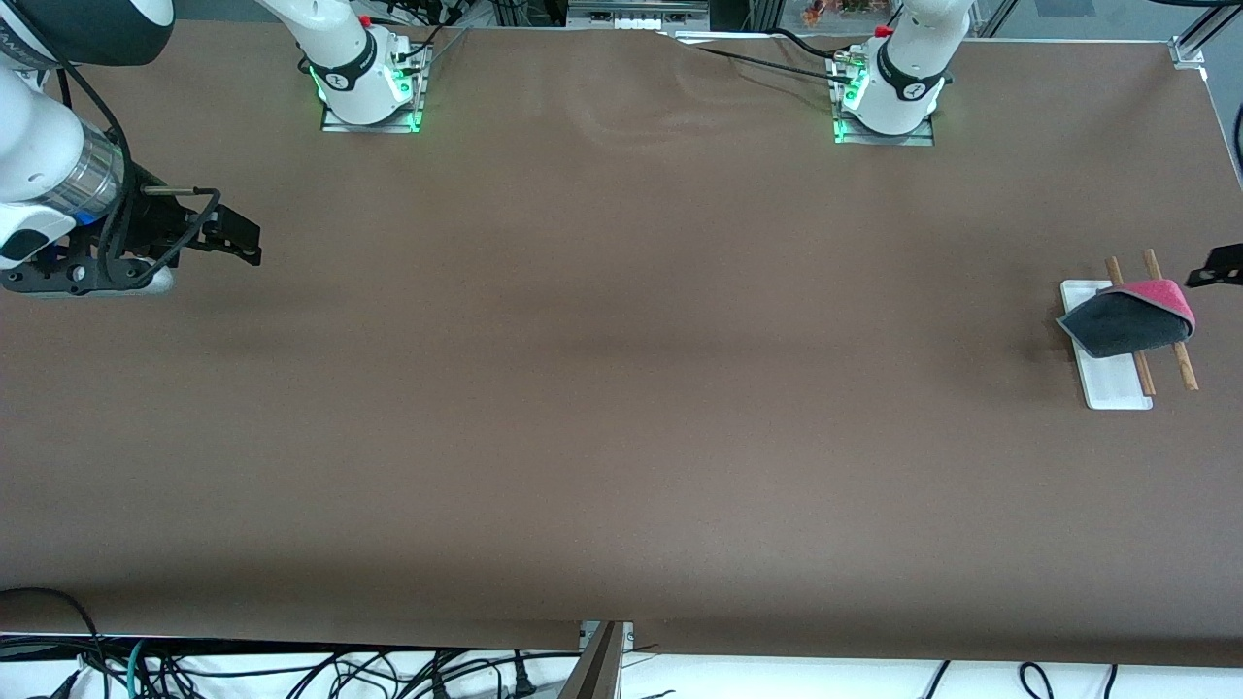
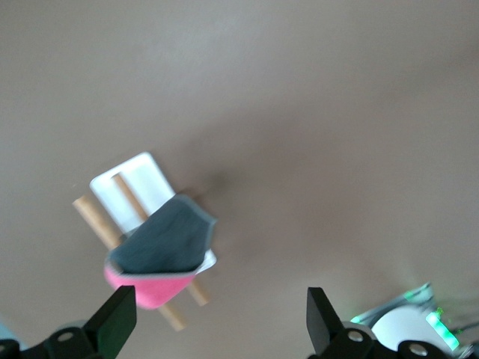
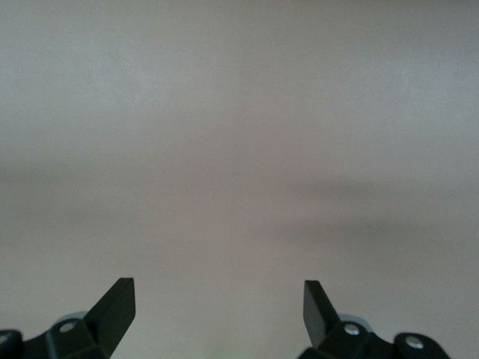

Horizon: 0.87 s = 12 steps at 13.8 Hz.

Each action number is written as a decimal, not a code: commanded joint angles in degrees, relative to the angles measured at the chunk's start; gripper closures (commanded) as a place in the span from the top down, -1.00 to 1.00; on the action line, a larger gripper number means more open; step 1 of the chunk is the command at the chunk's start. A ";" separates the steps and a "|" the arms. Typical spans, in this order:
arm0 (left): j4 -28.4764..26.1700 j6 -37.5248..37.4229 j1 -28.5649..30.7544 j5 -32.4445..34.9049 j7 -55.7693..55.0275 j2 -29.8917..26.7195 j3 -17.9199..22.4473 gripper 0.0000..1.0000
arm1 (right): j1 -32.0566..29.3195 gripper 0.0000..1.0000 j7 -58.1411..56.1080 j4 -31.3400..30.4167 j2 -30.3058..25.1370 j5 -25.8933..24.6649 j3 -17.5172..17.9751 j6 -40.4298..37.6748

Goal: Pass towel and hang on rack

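Observation:
The towel hangs folded over the rack's two brown rods, dark grey side toward the table's middle and pink-red side along the top fold. The rack's white base rests on the table at the left arm's end. In the left wrist view the towel and the rack base lie apart from my left gripper, which is open and holds nothing. Only a dark tip of the left gripper shows beside the rack. My right gripper waits open over the table's other end.
The brown table cloth spreads between the two ends. The right arm's base and the left arm's base stand along the table's back edge. Cables hang below the front edge.

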 commanded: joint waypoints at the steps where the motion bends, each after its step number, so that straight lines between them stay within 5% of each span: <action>1: -2.42 -0.63 -2.71 -2.99 -10.55 -4.11 -1.80 1.00 | 0.09 0.99 -0.71 0.33 -0.12 0.03 0.01 -0.89; 4: -2.96 -0.54 -14.38 -6.66 -20.66 -7.01 6.34 1.00 | 0.09 0.99 -0.62 0.33 -0.04 0.03 -0.07 -0.89; 6: -6.98 0.07 -22.30 -14.47 -26.91 -10.96 15.30 1.00 | 0.09 0.99 -0.62 0.15 -0.04 0.03 -0.07 -0.98; 9: -15.75 5.85 -34.43 -15.65 -28.34 -18.06 26.30 1.00 | 0.09 0.99 -0.62 0.15 -0.04 0.03 -0.07 -0.89; 12: -29.21 15.69 -38.59 -15.48 -31.06 -26.87 28.35 1.00 | 0.09 0.99 -0.62 0.15 -0.04 0.03 -0.07 -0.89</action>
